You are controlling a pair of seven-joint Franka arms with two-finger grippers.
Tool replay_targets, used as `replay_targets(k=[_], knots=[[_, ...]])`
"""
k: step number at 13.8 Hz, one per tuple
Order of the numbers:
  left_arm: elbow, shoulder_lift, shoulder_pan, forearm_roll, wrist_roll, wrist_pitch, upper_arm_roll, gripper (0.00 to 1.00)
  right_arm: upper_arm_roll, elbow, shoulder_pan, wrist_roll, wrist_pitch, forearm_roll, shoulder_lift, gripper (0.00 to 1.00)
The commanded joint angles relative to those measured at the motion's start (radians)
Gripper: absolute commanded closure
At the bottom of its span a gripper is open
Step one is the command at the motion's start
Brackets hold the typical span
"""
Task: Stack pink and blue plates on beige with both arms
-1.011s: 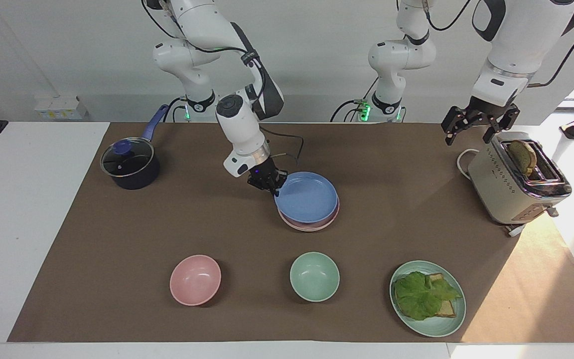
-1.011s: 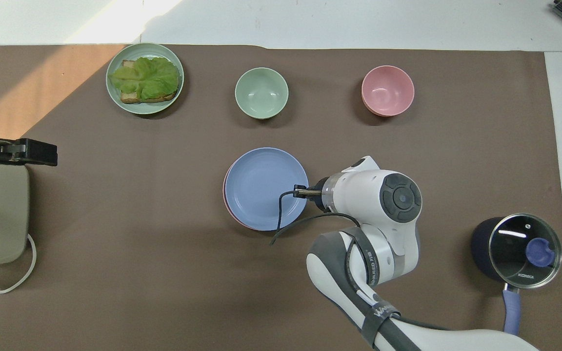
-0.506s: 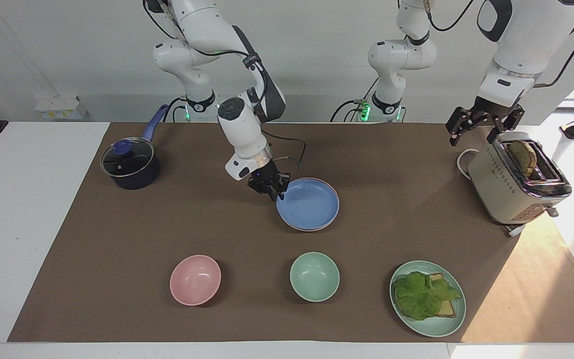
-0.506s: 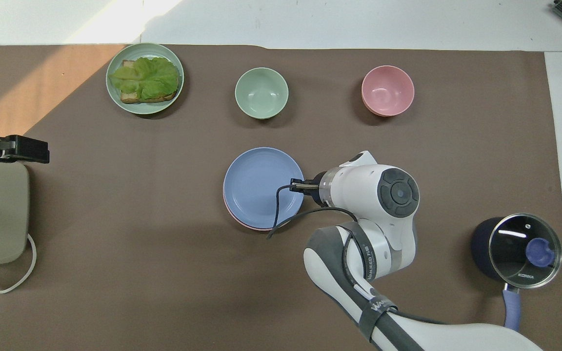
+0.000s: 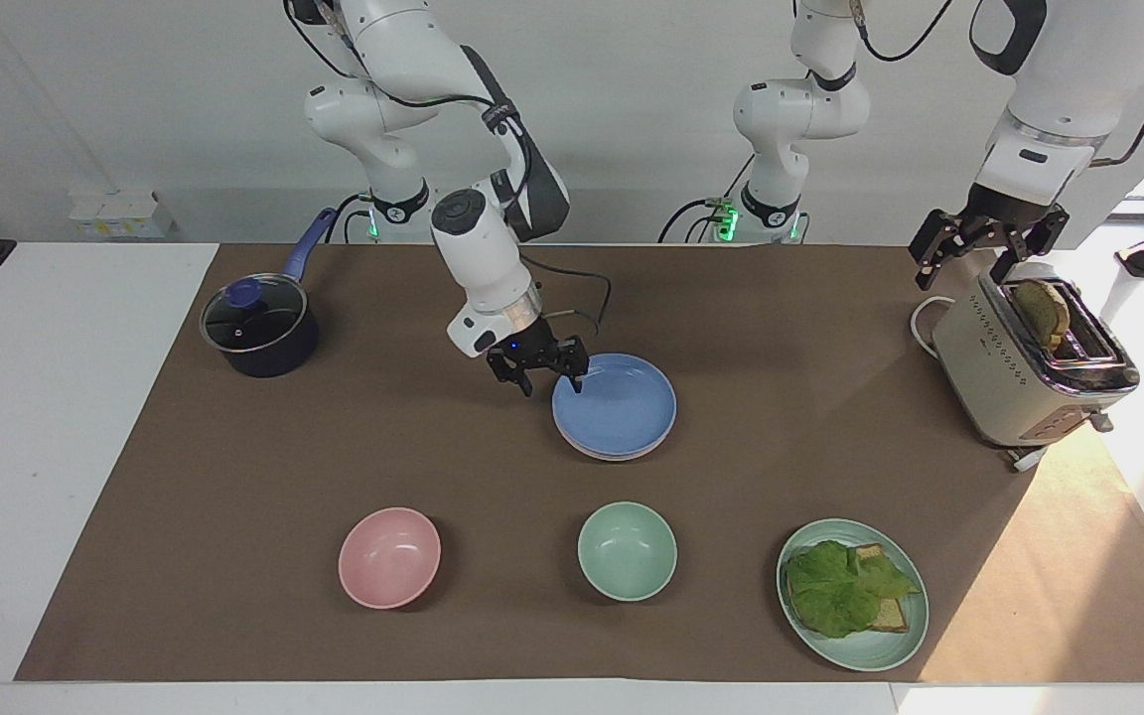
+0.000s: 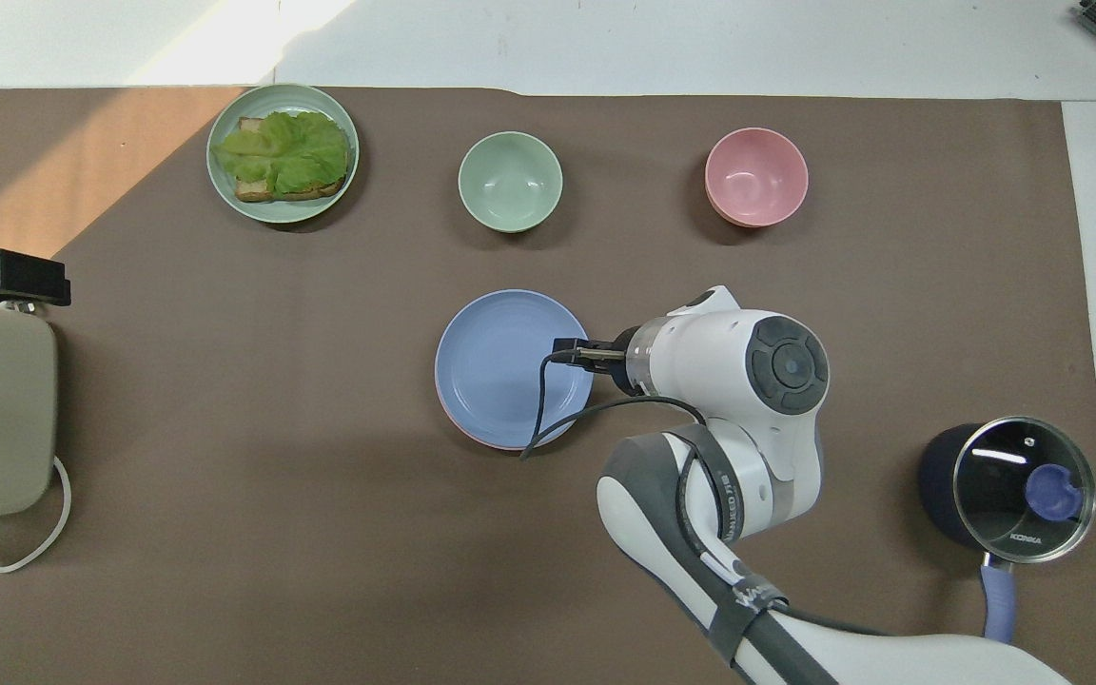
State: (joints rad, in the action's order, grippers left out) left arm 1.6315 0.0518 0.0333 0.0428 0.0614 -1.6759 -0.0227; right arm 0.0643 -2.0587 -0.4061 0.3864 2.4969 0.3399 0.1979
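The blue plate (image 5: 622, 407) (image 6: 505, 366) lies flat on top of the stack in the middle of the brown mat. Under it only a thin edge of the pink plate (image 6: 455, 427) shows. The beige plate is hidden beneath them. My right gripper (image 5: 553, 383) is open at the blue plate's rim on the side toward the pot. One fingertip is over the rim and the other is outside it, and neither grips the plate. My left gripper (image 5: 979, 260) (image 6: 1, 276) hangs open in the air over the toaster and holds nothing.
A toaster (image 5: 1029, 362) with a slice of toast stands at the left arm's end. A dark pot with a glass lid (image 5: 259, 326) stands at the right arm's end. Farther from the robots are a pink bowl (image 5: 389, 557), a mint bowl (image 5: 627, 550) and a mint plate with lettuce toast (image 5: 852, 593).
The blue plate, tilted a second ago, now lies flat on the stack and my right gripper has opened off its rim. My left gripper has drifted toward its own end of the table.
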Motion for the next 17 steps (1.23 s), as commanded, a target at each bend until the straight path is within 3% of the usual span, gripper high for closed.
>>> replay_targets(k=[1,6,12,17], knots=[[-0.018,-0.006,0.002,-0.008,-0.011,0.018,0.006,0.0,-0.003,0.002,0.094,0.006,-0.105,-0.039,-0.09,0.0],[-0.018,-0.004,0.002,-0.008,-0.011,0.018,0.006,0.0,-0.001,0.078,0.309,-0.032,-0.355,-0.327,-0.192,0.0],[-0.018,-0.004,0.002,-0.008,-0.011,0.018,0.006,0.0,-0.004,0.365,0.496,-0.259,-0.746,-0.337,-0.199,0.0],[-0.018,-0.004,0.002,-0.008,-0.011,0.018,0.006,0.0,0.003,0.508,0.51,-0.281,-0.946,-0.409,-0.19,0.0]])
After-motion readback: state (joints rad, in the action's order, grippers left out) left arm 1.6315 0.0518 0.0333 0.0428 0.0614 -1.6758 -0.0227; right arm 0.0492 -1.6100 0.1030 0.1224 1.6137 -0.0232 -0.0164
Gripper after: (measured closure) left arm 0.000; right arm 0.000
